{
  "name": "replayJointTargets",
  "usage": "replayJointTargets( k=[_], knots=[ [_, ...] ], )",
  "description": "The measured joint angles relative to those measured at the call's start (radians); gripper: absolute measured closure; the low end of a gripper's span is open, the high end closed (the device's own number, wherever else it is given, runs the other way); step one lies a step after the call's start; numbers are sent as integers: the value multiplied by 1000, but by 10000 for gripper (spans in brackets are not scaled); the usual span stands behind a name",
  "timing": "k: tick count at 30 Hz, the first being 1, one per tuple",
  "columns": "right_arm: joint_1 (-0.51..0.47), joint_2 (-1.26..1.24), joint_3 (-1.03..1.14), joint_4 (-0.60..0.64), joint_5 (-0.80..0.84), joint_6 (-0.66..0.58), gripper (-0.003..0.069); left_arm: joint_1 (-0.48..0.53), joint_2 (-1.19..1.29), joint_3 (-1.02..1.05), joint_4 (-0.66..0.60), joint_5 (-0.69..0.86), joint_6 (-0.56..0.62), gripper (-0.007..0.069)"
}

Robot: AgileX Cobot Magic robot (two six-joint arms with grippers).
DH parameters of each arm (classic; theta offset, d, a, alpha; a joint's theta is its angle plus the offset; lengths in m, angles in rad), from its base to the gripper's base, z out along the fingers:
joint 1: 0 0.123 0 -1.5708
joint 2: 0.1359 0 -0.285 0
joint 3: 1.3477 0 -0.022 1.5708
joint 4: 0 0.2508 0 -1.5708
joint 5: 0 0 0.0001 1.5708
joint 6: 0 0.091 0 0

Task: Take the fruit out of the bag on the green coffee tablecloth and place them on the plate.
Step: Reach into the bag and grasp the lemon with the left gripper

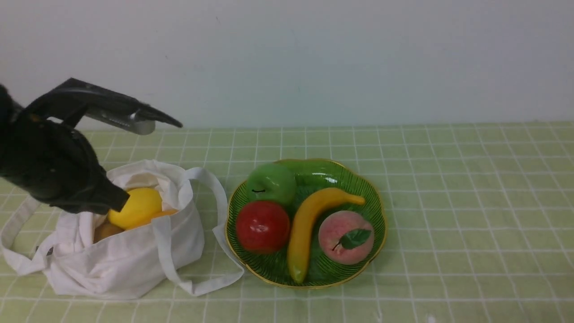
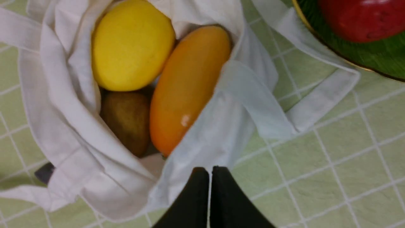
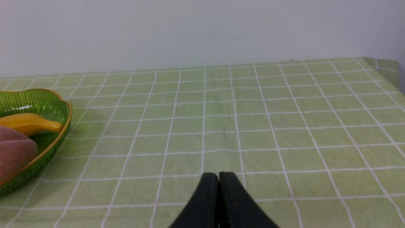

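The white bag (image 1: 134, 251) lies open on the green tablecloth (image 1: 448, 202), left of the plate (image 1: 376, 197). In it are a yellow lemon (image 1: 136, 206), an orange piece (image 1: 157, 216) and a brownish piece (image 1: 105, 231). My left gripper (image 1: 121, 201) is shut and empty, just above the bag's mouth beside the lemon. In the left wrist view its tips (image 2: 210, 171) hang over the bag's cloth edge (image 2: 221, 126), short of the lemon (image 2: 133, 44), orange piece (image 2: 186, 88) and brownish piece (image 2: 126, 120). My right gripper (image 3: 218, 175) is shut and empty over bare cloth.
The plate holds a green apple (image 1: 271, 183), a red apple (image 1: 262, 226), a banana (image 1: 309, 224) and a peach (image 1: 345, 237). The bag's strap (image 1: 224, 233) lies against the plate's left rim. A white wall stands behind the table. The table's right corner (image 3: 379, 63) shows.
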Motion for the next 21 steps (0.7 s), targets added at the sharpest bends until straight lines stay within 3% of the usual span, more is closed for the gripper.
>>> replayJointTargets(
  k=[7,10,14,21],
  knots=[
    [0,0,0,0,0,0,669,0,248,-130,18,0,1,627],
    [0,0,0,0,0,0,669,0,296,-156,23,-26,8,588],
    [0,0,0,0,0,0,669,0,315,-161,32,-96,42,493],
    [0,0,0,0,0,0,669,0,395,-163,40,-218,132,179]
  ],
)
